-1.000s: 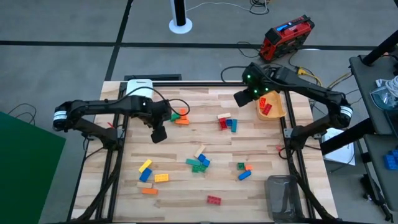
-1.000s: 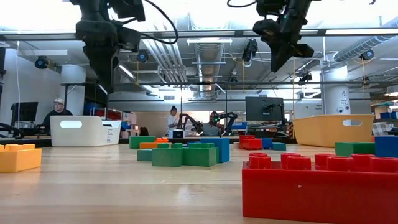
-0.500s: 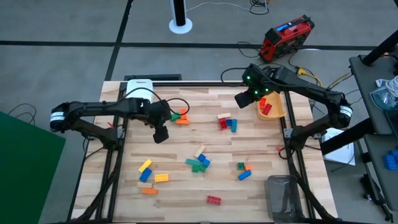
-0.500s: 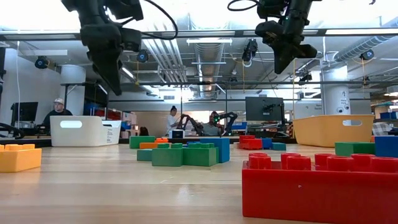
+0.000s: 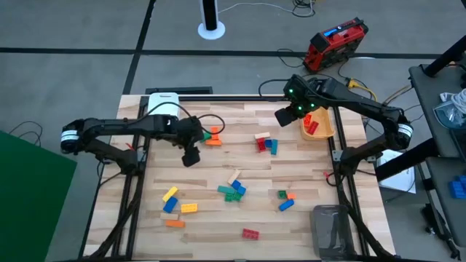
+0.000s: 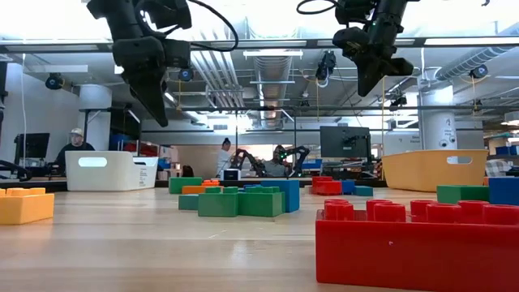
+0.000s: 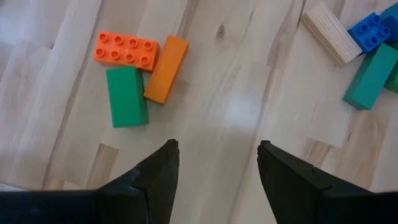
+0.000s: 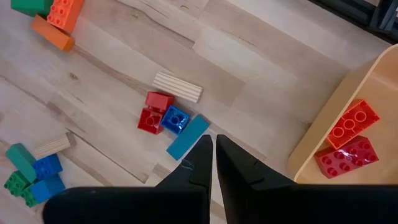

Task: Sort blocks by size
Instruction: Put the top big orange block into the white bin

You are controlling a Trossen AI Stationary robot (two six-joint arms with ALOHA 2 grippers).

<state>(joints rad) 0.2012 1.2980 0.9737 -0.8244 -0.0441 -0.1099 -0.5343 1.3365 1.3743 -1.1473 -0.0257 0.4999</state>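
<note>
Since a second ago our spread left gripper drifted right over bare pale wooden table, right gripper pressed together near the orange-yellow plastic bin at upper right.

The table is pale wood in butted planks, smooth with a soft sheen that mirrors the ceiling lights. The blocks are moulded plastic, slightly glossy, with studded tops; one beige block has a ribbed face. Each left tool finger looks like dark matt plastic.
</note>
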